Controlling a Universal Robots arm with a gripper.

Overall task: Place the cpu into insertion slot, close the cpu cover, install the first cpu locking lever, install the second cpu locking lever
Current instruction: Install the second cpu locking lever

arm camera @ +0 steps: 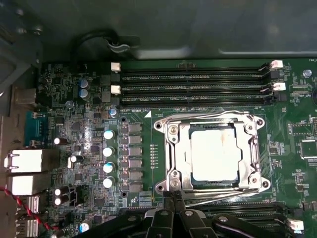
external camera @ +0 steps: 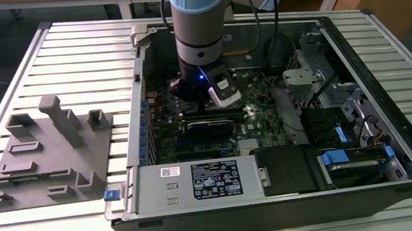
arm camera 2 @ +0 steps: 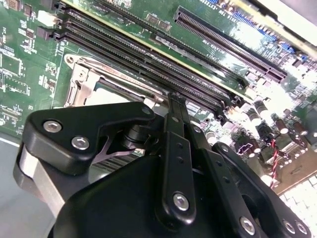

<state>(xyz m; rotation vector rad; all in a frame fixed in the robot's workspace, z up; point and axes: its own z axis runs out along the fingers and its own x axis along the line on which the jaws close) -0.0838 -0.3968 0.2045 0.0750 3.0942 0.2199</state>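
While the blue-and-grey robot arm [external camera: 197,20] reaches down into the open black computer case [external camera: 390,149] at the centre of the exterior view, its black end effector [arm camera: 173,197] has its slim fingertips clenched together, grasping nothing, just above the edge of the thin square silver metal cpu cover [arm camera: 255,153]. That cover lies closed over the silvery-tan square cpu [arm camera: 214,152], seated in the metal-rimmed insertion slot [arm camera: 171,148] on the green motherboard [arm camera: 84,134], right of centre in the first wrist view.

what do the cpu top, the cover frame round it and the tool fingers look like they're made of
The cpu top looks like matte, pale silvery metal, evenly lit with no sharp glints. The cpu cover seems to be bright pressed steel, given its shiny highlights and stamped edges. The tool fingers look like black anodised metal or hard plastic; the satin black surface with silver screws leaves that open.
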